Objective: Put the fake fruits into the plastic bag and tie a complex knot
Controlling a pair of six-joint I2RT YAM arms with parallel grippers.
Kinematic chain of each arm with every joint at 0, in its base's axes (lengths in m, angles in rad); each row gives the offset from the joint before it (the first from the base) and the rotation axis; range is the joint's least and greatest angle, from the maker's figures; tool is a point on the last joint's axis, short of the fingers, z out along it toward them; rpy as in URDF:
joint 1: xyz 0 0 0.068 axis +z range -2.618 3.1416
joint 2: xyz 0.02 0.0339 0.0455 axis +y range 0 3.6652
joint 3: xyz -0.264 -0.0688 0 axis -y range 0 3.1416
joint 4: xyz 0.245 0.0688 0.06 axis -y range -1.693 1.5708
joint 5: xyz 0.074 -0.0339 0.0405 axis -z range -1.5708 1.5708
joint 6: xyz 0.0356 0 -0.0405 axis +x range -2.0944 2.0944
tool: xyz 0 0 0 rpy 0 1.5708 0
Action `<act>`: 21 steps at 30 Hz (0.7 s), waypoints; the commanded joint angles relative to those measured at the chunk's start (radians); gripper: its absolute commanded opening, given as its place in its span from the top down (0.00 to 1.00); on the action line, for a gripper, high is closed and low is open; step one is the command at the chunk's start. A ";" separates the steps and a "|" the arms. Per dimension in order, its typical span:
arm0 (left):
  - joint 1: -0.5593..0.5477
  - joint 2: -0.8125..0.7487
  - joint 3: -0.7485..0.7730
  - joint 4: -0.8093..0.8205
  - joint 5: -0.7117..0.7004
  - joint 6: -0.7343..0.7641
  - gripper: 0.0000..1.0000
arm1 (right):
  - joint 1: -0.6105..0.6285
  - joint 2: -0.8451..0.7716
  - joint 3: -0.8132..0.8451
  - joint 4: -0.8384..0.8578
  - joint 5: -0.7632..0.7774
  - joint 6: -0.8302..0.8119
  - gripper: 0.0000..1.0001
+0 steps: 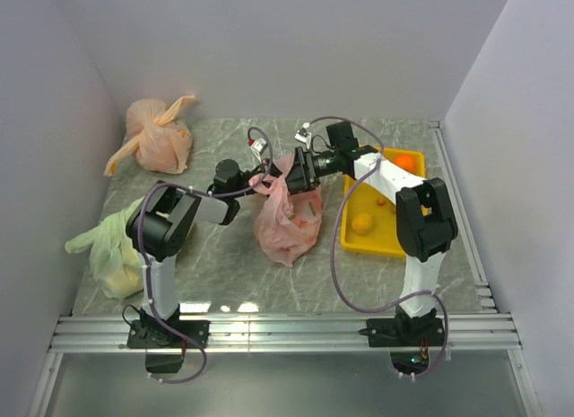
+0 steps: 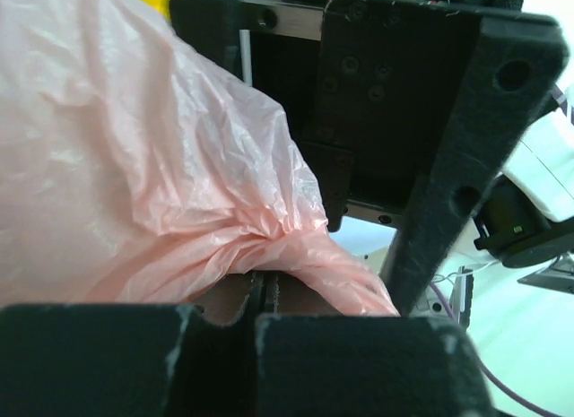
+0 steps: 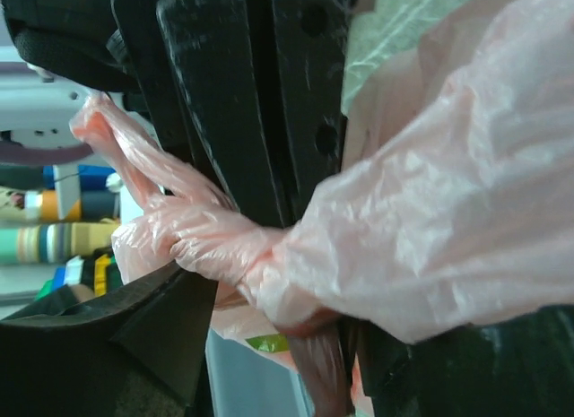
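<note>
Plastic bag (image 1: 285,221) sits mid-table, body slumped on the marbled table top (image 1: 224,278), just L of the yellow tray (image 1: 387,239) and apart from it. Its neck is pulled up and back to where both grippers meet. L gripper (image 1: 257,182) comes in from the L. In L wrist view its fingers (image 2: 359,363) are pressed together w/ pink film pinched in the seam, so it is clamped on the bag's handle strip (image 2: 345,278), and the rest of the bag (image 2: 134,139) balloons up and to the L. R gripper (image 1: 290,172) reaches across from the tray side, nose to nose w/ the L one. In R wrist view the R gripper (image 3: 278,350) has its jaws apart, one finger low L and the other low R. The twisted handle strip (image 3: 211,247) runs betw. them; it looks to rest against the L-hand finger but is not squeezed. One loose end (image 3: 100,130) sticks up and L past the shut L gripper (image 3: 242,103). Strip is twisted tight here, but can't tell whether it's actually tied off. Tray holds one orange fruit (image 1: 363,222) near its middle and a 2nd orange fruit (image 1: 405,161) at the far corner. Orange-peach tied bag (image 1: 158,134) sits at far L of table. Yellow-green bag (image 1: 111,252) is near L, beside the L arm. Both are well apart from the pink bag.
</note>
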 commanded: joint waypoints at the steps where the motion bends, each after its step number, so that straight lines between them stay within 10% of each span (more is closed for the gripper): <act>1: -0.041 0.001 0.035 0.078 0.048 0.029 0.99 | 0.045 0.022 0.044 0.096 -0.088 0.038 0.34; 21: -0.032 -0.051 -0.021 -0.001 0.113 0.164 0.99 | -0.104 0.048 0.277 -0.836 0.002 -0.693 0.11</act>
